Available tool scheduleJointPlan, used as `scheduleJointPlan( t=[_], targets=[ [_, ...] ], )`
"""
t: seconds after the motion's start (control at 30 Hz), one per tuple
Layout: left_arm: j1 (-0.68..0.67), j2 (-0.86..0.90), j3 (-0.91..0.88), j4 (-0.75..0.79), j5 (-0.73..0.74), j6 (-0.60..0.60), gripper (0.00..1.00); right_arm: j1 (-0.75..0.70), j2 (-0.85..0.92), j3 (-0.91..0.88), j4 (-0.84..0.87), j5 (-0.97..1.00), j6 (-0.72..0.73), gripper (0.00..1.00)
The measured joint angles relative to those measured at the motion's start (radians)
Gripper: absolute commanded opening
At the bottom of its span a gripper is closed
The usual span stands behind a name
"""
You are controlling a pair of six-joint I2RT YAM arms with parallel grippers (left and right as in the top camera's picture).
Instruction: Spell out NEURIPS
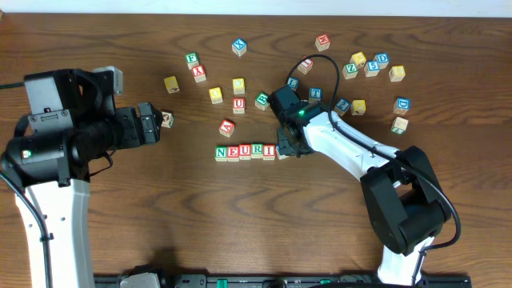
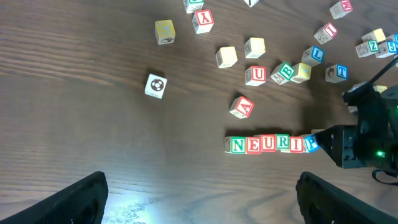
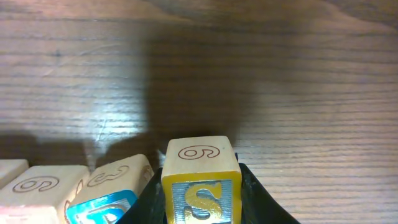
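Right gripper [image 1: 288,146] is clamping the S [image 3: 202,186] just beside the P [image 3: 102,202], ending the row [image 1: 244,151] at the table's [image 1: 160,224] middle. Step 7 of 7. Next is calling for setting it flush, then releasing. Left gripper [image 1: 158,122] is gaping empty.

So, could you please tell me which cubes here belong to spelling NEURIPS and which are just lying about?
For the job:
NEURI row
P cube
S cube

Lying about:
A cube
spare U cube
L cube
T cube

yellow S cube [image 3: 202,186], green N cube [image 2: 237,145]
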Motion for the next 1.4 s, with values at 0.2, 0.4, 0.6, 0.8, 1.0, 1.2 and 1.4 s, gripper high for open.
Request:
scheduleJointPlan(
  t=[0.2, 0.4, 0.6, 0.8, 1.0, 1.2, 1.4],
  targets=[
    [0.000, 0.000, 0.000, 0.000, 0.000, 0.000, 0.95, 0.000, 0.000, 0.000, -0.019, -0.013, -0.005, 0.18],
    [0.000, 0.000, 0.000, 0.000, 0.000, 0.000, 0.95, 0.000, 0.000, 0.000, -0.051, -0.020, -0.006, 0.18],
    [0.000, 0.000, 0.000, 0.000, 0.000, 0.000, 0.95, 0.000, 0.000, 0.000, -0.043, -0.038, -0.006, 0.18],
    [0.000, 0.000, 0.000, 0.000, 0.000, 0.000, 0.95, 0.000, 0.000, 0.000, -0.043, -0.050, -0.006, 0.19],
    [0.000, 0.000, 0.000, 0.000, 0.000, 0.000, 0.95, 0.000, 0.000, 0.000, -0.035, -0.067, -0.006, 0.20],
    [0.000, 0.000, 0.000, 0.000, 0.000, 0.000, 0.95, 0.000, 0.000, 0.000, -0.030, -0.065, -0.006, 0.20],
    [0.000, 0.000, 0.000, 0.000, 0.000, 0.000, 0.95, 0.000, 0.000, 0.000, -0.042, -0.017, -0.006, 0.20]
  ],
)
